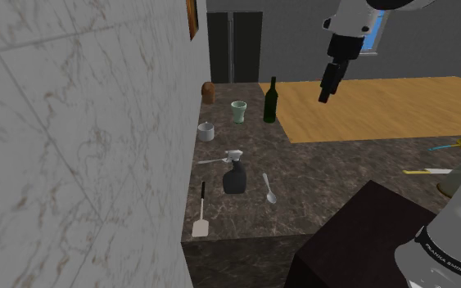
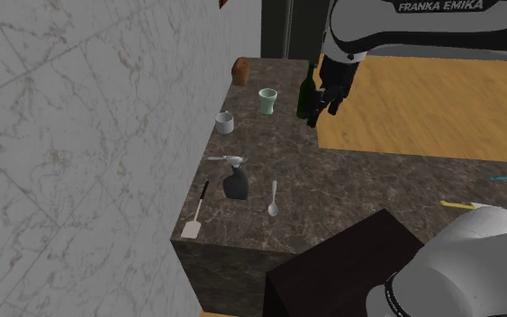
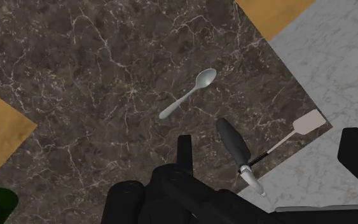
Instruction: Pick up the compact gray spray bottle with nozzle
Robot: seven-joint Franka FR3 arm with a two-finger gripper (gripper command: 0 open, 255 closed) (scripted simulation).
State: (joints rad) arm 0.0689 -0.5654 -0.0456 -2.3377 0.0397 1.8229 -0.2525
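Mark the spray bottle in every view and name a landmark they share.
Shoulder view: spray bottle upright at the picture's centre, spatula left, spoon right.
Second exterior view: left of centre, same neighbours.
Wrist view: seen from above, between spoon and spatula.
Shared landmark: the spoon beside it.

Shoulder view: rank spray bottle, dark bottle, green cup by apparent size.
1. spray bottle and dark bottle: similar height; spray bottle looks wider but is nearer the camera, so unranked.
2. green cup: clearly smallest.
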